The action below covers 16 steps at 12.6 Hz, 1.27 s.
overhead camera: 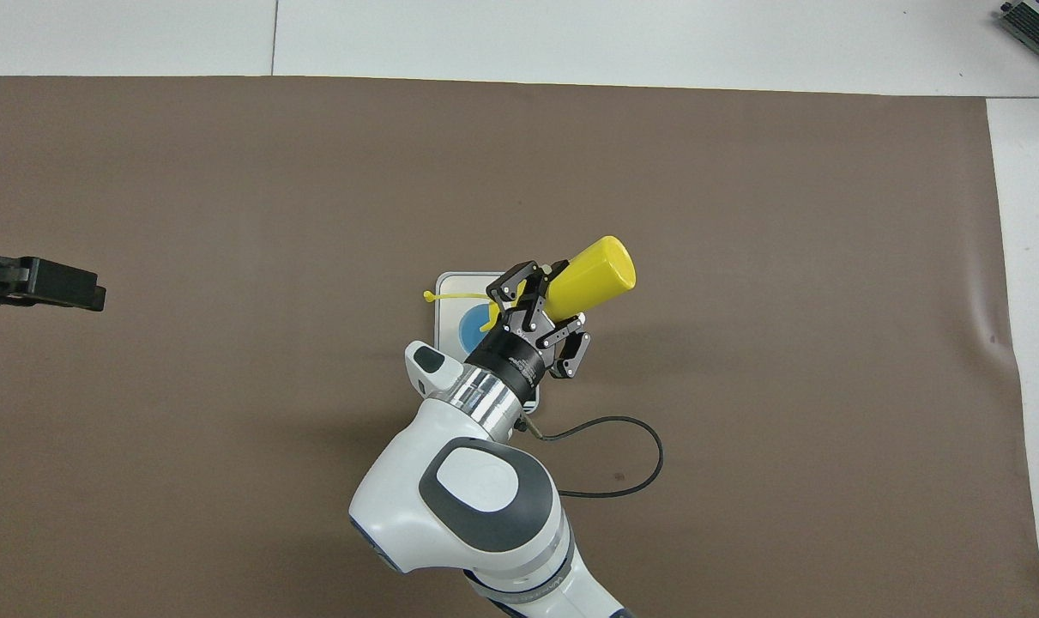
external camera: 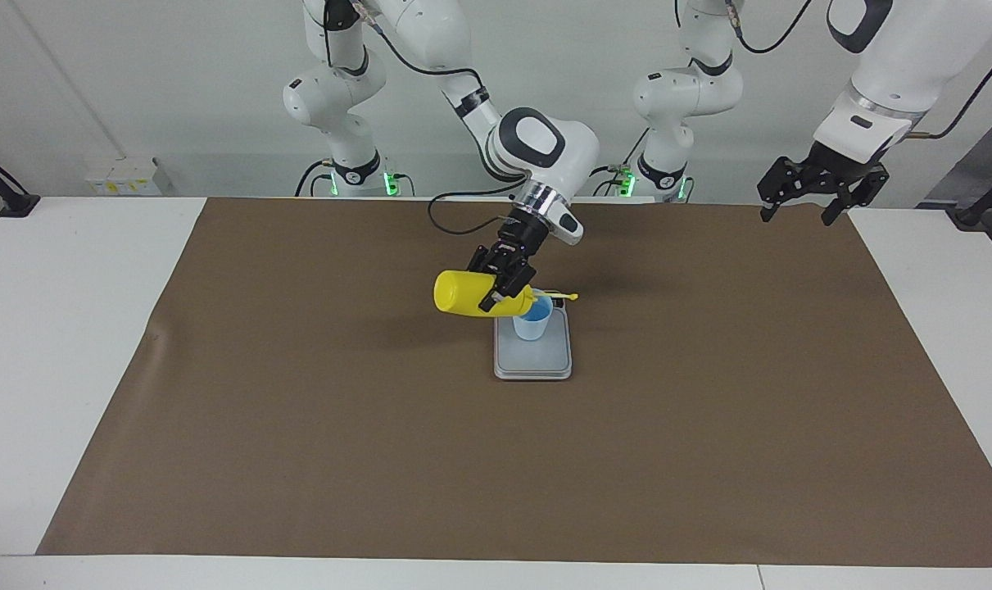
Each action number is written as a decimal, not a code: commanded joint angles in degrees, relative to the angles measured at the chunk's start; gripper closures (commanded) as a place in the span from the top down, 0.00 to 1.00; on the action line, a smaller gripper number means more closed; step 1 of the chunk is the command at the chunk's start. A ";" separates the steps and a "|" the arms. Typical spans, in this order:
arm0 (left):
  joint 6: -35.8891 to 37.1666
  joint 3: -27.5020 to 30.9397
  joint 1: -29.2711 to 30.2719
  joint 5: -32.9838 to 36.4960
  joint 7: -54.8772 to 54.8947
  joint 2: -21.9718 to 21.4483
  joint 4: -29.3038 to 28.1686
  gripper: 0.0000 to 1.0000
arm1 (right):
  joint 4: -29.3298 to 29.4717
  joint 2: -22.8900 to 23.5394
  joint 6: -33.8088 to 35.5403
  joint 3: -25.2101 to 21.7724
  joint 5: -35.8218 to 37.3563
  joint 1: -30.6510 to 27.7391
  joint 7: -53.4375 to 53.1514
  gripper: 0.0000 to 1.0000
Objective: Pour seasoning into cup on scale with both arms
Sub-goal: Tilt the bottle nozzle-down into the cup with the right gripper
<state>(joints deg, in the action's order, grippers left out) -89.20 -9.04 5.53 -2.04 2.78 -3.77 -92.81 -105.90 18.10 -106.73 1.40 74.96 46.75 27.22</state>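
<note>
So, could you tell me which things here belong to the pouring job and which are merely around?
In the job:
- yellow bottle, tipped over the cup, gripped by the right gripper
- blue cup on the scale
- left gripper, open, waiting over the table's edge

Merely around:
- brown mat
- black cable

White table, brown mat on it; scale on mat.
</note>
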 commanded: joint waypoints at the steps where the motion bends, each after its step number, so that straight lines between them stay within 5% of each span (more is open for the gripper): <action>1: -0.28 -0.28 0.80 -0.68 0.39 -1.77 -2.02 1.00 | -1.85 -0.88 1.26 0.09 4.48 0.18 -4.52 0.00; 16: -0.28 -0.28 0.80 -0.68 0.39 -1.77 -2.02 1.00 | -1.60 -1.23 0.47 0.18 3.53 -0.96 -6.12 0.00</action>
<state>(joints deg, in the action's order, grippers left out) -89.20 -9.04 5.53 -2.04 2.78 -3.77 -92.81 -106.98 18.07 -106.36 1.22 77.57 46.72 22.33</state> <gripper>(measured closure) 0.000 0.537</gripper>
